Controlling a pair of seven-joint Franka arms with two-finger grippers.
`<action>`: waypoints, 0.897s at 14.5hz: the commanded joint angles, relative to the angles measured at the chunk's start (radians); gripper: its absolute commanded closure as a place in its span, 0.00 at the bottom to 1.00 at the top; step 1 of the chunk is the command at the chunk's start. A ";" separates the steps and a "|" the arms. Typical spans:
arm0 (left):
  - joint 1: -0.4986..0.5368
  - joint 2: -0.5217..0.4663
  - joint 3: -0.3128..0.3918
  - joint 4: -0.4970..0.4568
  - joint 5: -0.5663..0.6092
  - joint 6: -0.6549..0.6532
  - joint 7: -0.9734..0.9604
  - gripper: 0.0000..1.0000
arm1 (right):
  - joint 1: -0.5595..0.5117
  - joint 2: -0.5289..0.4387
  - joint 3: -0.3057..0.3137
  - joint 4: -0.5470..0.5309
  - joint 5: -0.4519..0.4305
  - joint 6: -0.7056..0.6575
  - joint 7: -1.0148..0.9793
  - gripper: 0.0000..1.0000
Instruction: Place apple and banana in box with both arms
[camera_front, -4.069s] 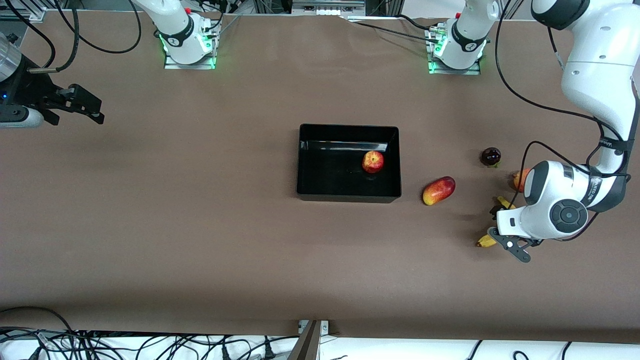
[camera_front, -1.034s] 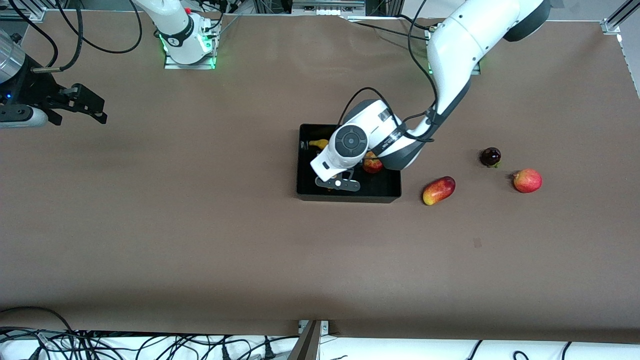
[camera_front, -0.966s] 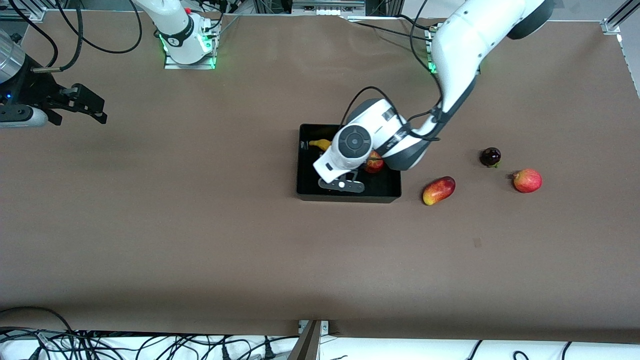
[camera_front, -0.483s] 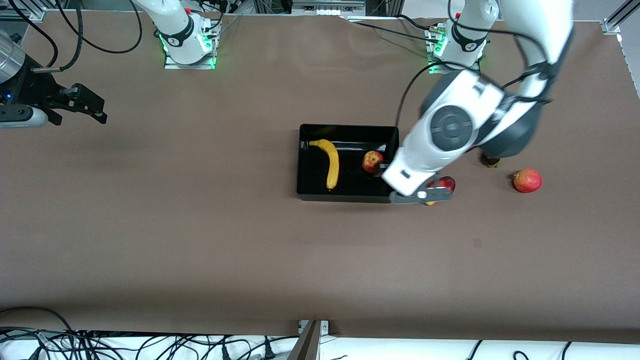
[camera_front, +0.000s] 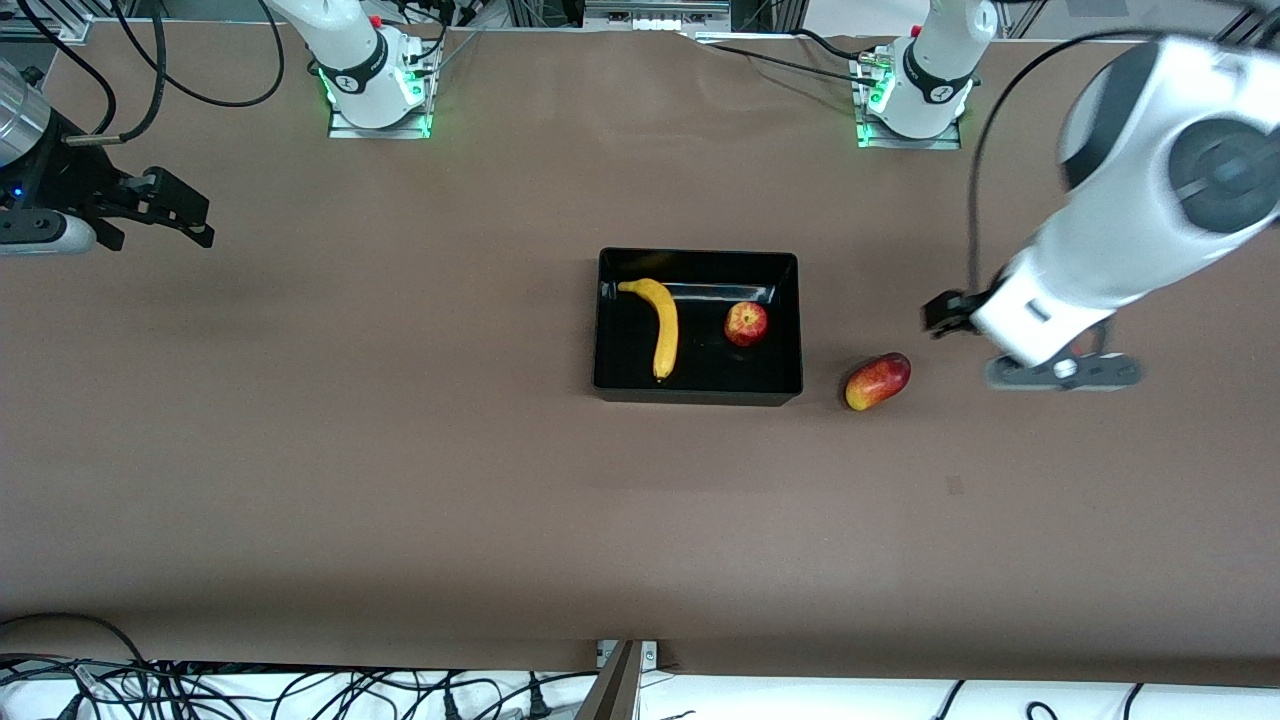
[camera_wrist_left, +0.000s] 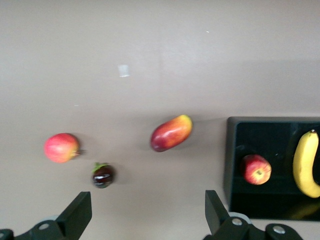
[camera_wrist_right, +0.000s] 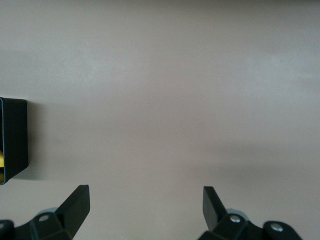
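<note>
The black box (camera_front: 697, 392) sits mid-table. Inside it lie the yellow banana (camera_front: 663, 325) and, beside it toward the left arm's end, the small red apple (camera_front: 746, 323). My left gripper (camera_front: 985, 330) hangs open and empty over the table between the box and the left arm's end. Its wrist view shows the apple (camera_wrist_left: 257, 169) and banana (camera_wrist_left: 306, 164) in the box (camera_wrist_left: 231, 165), with the left gripper (camera_wrist_left: 146, 215) holding nothing. My right gripper (camera_front: 195, 220) waits open over the right arm's end of the table, and the right gripper (camera_wrist_right: 145, 205) is empty above bare cloth.
An oblong red-and-yellow fruit (camera_front: 877, 381) lies on the table beside the box toward the left arm's end. The left wrist view also shows a pink-red round fruit (camera_wrist_left: 61, 147) and a small dark fruit (camera_wrist_left: 103, 175); my left arm hides both in the front view.
My left gripper let go of the banana in the box, opened, and swung out over the table toward the left arm's end. The right arm has not moved.
</note>
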 joint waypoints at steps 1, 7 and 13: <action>-0.058 -0.142 0.187 -0.142 -0.087 0.029 0.108 0.00 | -0.010 0.005 0.012 0.021 -0.004 -0.009 0.008 0.00; -0.139 -0.315 0.318 -0.349 -0.101 0.078 0.164 0.00 | -0.010 0.005 0.012 0.021 -0.004 -0.007 0.008 0.00; -0.138 -0.298 0.309 -0.308 -0.096 0.046 0.195 0.00 | -0.010 0.005 0.012 0.021 -0.004 -0.007 0.008 0.00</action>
